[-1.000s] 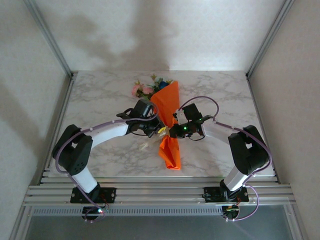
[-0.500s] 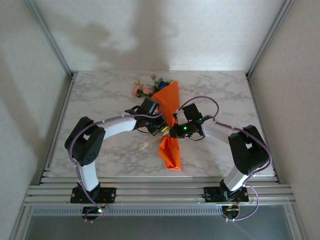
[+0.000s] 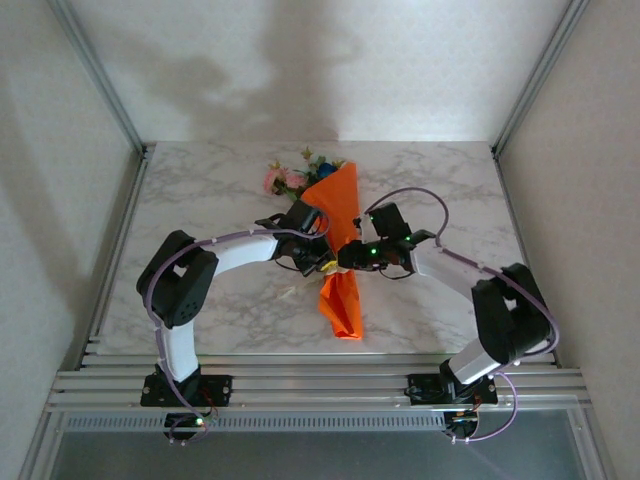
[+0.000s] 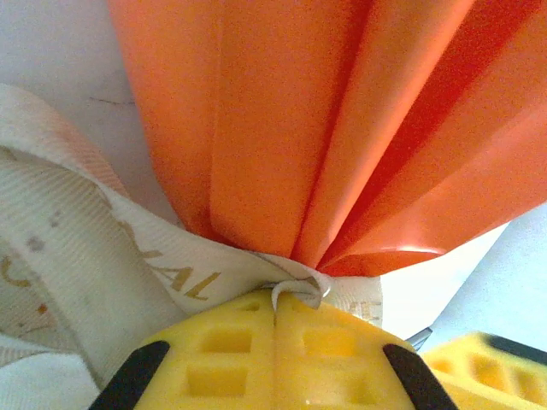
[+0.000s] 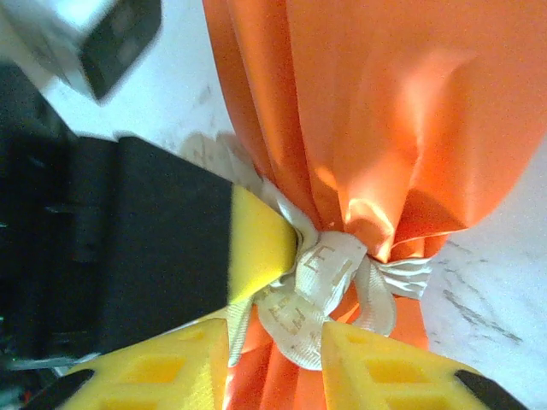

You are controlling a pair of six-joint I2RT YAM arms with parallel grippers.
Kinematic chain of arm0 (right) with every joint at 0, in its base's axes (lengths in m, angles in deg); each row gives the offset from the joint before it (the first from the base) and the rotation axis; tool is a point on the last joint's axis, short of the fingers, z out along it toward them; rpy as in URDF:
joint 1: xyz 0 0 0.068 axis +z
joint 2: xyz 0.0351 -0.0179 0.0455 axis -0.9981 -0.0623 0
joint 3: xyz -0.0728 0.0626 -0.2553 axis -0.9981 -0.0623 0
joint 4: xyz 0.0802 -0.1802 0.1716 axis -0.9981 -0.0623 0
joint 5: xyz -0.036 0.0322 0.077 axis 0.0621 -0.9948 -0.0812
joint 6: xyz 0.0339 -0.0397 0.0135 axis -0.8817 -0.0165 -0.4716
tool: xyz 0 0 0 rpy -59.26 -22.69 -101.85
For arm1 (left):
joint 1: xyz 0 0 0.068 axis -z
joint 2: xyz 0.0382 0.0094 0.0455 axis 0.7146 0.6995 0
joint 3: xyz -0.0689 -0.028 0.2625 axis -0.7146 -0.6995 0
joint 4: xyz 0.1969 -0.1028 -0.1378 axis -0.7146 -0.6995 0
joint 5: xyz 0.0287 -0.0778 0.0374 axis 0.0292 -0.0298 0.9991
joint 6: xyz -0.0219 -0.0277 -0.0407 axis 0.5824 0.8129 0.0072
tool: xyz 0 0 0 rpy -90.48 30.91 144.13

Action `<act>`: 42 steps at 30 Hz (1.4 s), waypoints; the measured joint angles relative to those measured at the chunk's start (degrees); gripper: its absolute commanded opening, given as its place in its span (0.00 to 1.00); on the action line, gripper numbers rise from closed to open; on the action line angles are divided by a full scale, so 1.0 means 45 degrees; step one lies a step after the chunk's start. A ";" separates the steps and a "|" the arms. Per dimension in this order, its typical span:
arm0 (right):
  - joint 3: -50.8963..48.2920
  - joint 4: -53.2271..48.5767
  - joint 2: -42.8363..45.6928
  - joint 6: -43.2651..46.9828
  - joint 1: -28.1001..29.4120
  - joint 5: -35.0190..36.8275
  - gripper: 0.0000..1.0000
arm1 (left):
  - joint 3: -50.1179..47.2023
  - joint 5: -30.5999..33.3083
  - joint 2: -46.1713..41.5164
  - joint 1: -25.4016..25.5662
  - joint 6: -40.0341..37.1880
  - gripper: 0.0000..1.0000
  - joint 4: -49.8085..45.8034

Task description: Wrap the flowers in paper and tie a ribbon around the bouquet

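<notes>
The bouquet lies mid-table as an orange paper cone, with the flowers poking out at its far end. The cream ribbon is knotted round the narrow waist. My left gripper is shut on a fold of the ribbon right at the waist, coming in from the left. My right gripper stands open on the waist's right side, its yellow fingers apart with the knot's loop lying loose between them. The left gripper's yellow fingertip presses against the knot.
The bouquet's flared orange tail points toward the table's near edge. The marble table is bounded by aluminium frame rails and white walls at left, right and back.
My right gripper has opened off the ribbon knot and its arm has shifted slightly. My left arm's elbow swung inward while its gripper stayed shut on the ribbon at the waist.
</notes>
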 measured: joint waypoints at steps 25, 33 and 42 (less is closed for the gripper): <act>0.1885 -0.1501 -0.1394 -0.5654 0.0486 0.1574 0.32 | 0.0000 0.0097 -0.0005 0.0010 -0.0044 0.00 -0.0015; 0.1880 -0.1953 -0.1632 -0.5960 0.0554 0.1826 0.31 | -0.0015 0.0092 -0.0005 0.0010 -0.0024 0.00 0.0029; 0.1909 -0.1889 -0.1982 -0.6266 0.0559 0.1826 0.28 | -0.0087 0.0092 -0.0005 0.0010 0.0117 0.00 0.0146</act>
